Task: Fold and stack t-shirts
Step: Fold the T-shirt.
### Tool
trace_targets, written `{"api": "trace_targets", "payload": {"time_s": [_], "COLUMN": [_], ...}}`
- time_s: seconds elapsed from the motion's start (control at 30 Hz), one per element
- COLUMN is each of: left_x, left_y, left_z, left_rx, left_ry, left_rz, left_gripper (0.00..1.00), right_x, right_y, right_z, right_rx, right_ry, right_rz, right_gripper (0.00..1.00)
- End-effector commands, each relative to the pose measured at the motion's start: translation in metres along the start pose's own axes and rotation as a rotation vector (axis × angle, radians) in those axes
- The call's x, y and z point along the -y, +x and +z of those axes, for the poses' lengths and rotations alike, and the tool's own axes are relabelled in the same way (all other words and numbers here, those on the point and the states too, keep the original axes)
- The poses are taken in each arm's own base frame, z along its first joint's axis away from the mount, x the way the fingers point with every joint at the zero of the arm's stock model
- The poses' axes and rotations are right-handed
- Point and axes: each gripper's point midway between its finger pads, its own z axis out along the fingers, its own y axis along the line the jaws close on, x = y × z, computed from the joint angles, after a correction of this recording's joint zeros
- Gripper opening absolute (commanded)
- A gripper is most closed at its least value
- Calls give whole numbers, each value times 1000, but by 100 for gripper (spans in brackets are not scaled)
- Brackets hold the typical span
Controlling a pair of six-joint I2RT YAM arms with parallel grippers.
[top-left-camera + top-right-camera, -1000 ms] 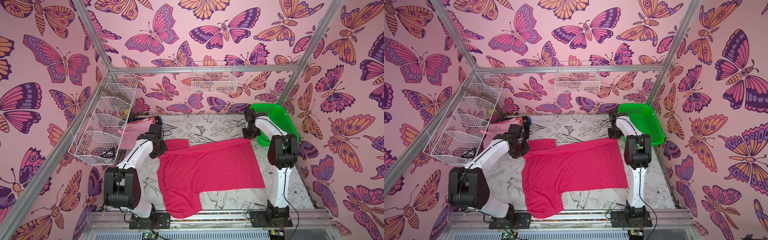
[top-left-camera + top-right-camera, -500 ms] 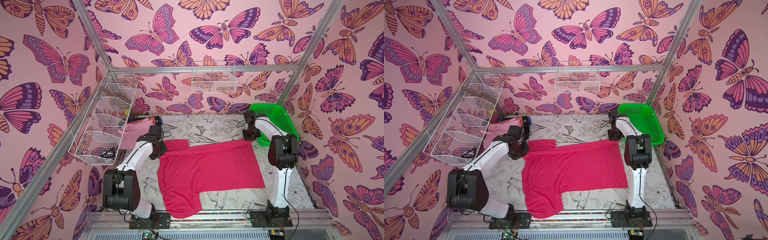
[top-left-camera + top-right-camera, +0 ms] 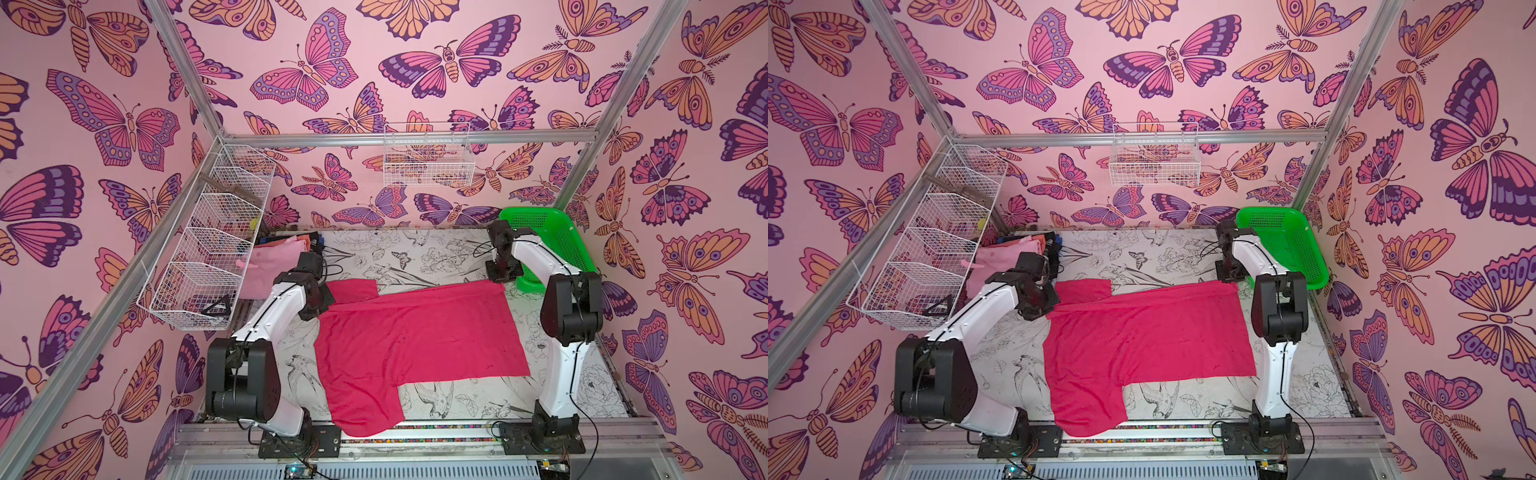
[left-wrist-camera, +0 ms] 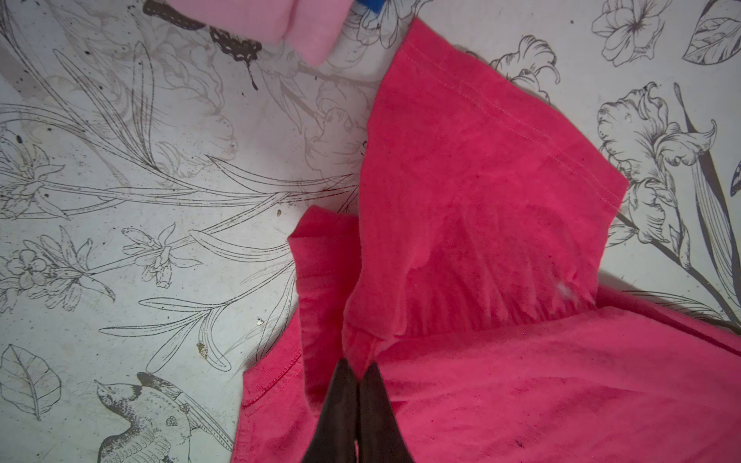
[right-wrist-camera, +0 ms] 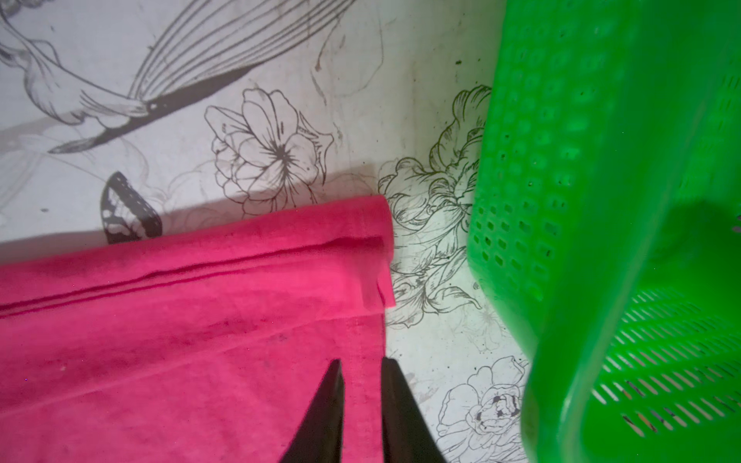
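Since a second ago my right gripper point(image 5: 361, 366) goes from closed to parted; the shirt keeps its place. Jaws stand apart, straddling the side hem of the crimson t-shirt point(image 5: 180, 340). Nothing is pinched, and the hem lies flat on the table point(image 5: 421, 340). Green basket point(image 5: 601, 200) sits just beside that corner, not touching.

My left gripper point(image 4: 359, 366): jaws together, clamped on a bunched fold of the same shirt where the sleeve point(image 4: 481, 160) meets the body, near the collar. Cloth rises into the tips.

In both top views the crimson t-shirt point(image 3: 415, 332) point(image 3: 1142, 332) lies spread at centre frame, its lower-left flap over the table's front edge. Light pink t-shirt point(image 3: 270, 266) is folded left of centre, apart from the crimson one. The basket point(image 3: 548, 237) is at right of centre.
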Motion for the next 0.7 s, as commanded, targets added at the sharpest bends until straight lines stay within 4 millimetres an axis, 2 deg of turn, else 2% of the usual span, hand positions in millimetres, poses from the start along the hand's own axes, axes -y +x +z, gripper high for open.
{"api": "trace_targets", "payload": {"time_s": [0.0, 0.27, 0.5, 0.67], "left_x": [-5, -6, -8, -10], "left_y": [1, 2, 4, 4], "left_z": [-3, -3, -2, -1], "left_rx": [16, 15, 12, 13], "left_ry": [-14, -17, -25, -33], "left_rz": [-6, -4, -3, 2], "left_gripper": [0, 0, 0, 0], "right_x": [-2, -4, -6, -1], "right_y": [6, 1, -3, -3], "right_z": [-10, -16, -11, -10], "right_rx": [1, 23, 9, 3], "right_ry": [-4, -1, 8, 41], "right_rz": [-2, 2, -9, 1], "right_gripper": [26, 27, 27, 29]}}
